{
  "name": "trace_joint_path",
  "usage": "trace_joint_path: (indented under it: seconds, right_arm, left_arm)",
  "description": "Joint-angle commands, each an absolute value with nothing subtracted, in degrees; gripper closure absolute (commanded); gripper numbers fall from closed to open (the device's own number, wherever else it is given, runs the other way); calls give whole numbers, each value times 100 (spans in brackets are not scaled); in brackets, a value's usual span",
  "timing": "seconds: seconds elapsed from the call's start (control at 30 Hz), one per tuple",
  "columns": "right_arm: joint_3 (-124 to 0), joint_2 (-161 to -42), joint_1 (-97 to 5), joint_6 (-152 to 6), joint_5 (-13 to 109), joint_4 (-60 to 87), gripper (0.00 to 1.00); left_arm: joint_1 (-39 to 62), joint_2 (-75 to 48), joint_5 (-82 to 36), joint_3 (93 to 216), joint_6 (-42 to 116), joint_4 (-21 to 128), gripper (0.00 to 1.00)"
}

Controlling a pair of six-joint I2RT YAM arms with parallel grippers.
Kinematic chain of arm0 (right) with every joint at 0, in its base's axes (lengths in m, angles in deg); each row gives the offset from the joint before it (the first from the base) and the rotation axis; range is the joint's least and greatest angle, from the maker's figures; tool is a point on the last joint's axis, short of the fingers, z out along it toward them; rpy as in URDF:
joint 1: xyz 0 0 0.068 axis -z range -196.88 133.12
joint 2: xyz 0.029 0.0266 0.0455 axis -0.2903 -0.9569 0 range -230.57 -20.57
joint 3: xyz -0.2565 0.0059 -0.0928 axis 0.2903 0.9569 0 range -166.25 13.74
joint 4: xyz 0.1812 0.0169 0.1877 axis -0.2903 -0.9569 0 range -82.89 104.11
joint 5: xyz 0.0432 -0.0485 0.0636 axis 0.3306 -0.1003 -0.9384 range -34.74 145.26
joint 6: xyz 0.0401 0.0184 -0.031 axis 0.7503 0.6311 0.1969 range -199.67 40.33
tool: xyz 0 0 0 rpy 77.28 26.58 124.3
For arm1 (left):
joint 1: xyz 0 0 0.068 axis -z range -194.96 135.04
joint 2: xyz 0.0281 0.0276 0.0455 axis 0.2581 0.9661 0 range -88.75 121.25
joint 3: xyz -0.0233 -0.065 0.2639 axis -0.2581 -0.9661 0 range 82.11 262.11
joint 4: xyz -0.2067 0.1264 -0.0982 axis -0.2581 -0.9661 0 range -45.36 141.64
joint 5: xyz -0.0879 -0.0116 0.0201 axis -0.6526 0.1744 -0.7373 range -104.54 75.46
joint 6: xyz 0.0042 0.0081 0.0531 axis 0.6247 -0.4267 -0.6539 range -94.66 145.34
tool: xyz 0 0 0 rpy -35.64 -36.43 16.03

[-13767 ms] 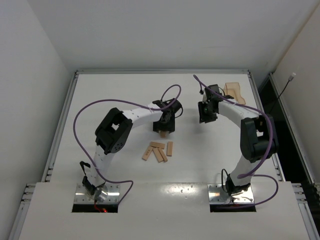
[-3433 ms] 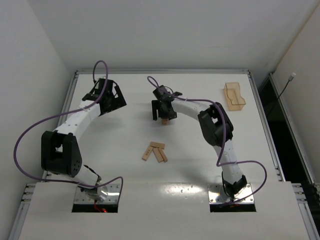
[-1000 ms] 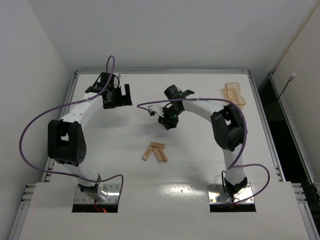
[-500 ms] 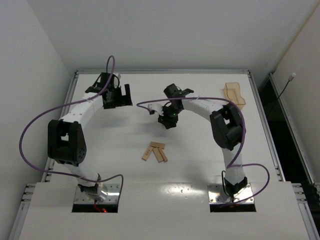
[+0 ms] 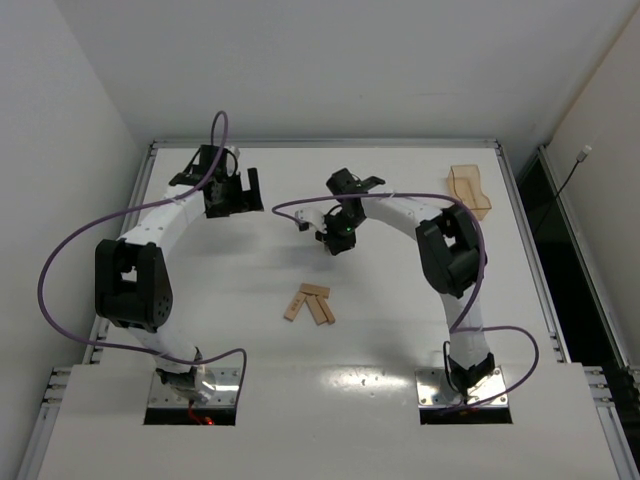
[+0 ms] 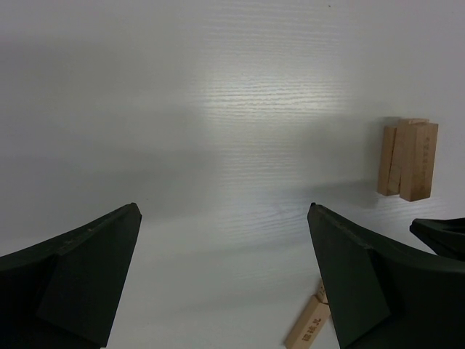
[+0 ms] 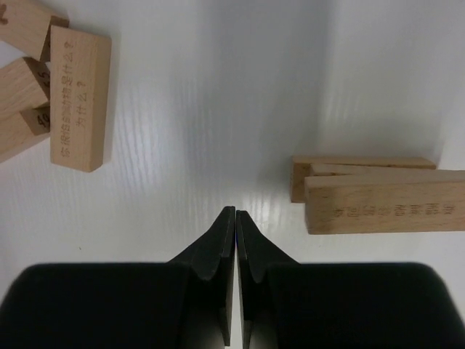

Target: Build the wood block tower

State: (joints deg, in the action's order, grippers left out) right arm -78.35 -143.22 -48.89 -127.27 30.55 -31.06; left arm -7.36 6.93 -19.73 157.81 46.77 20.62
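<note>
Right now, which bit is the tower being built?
On the white table, find the right gripper near the middle. Just beside its shut tips sits the tower: planks lined up neatly together, unlike the jumbled loose blocks farther off.

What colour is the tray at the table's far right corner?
The tray is translucent orange-tan, clearest in the top external view.

Seen from above, the right gripper [image 5: 337, 241] covers the tower [image 7: 378, 207], so no layer can be made out. In the right wrist view the top plank [image 7: 385, 211] runs off the right edge and hides most of the layer beneath. The loose wood blocks [image 7: 80, 98] at upper left are cropped. In the left wrist view, one block [image 6: 309, 327] is cut off at the bottom edge.
</note>
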Motion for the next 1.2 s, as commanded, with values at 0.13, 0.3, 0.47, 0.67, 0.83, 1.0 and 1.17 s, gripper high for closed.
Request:
trace_joint_path:
  seconds: [0.13,0.3,0.47,0.67,0.83,1.0,1.17]
  right_arm:
    - [-6766,-13256,-4860,-13021,2564,-2765,100]
    - [-5351,-11605,-4860,-12329,2562,-1791,100]
    - [-4462,-10637,-4800,-10659,3361,-920,71]
    - [-4084,-10073,-4317,-9391,4680,-611,56]
    - [-4399,-10073,-3798,-8874,5401,-847,56]
    - [-4734,-10021,-3445,-8627,5473,-1147,55]
    - [-4681,-9775,-3243,-8627,5298,-1252,55]
  left_arm:
    - [-819,635,-2130,15753,4626,2140,5]
    - [-697,100,-2359,15041,4626,2377,13]
    - [-13,-393,-2561,14399,4283,2370,13]
    - [1006,-244,-2614,14460,3720,1720,14]
    - [1878,-463,-2236,14003,3659,1526,17]
    - [2124,-525,-2307,13554,3834,1526,18]
    - [2608,-332,-2385,13616,3948,1446,23]
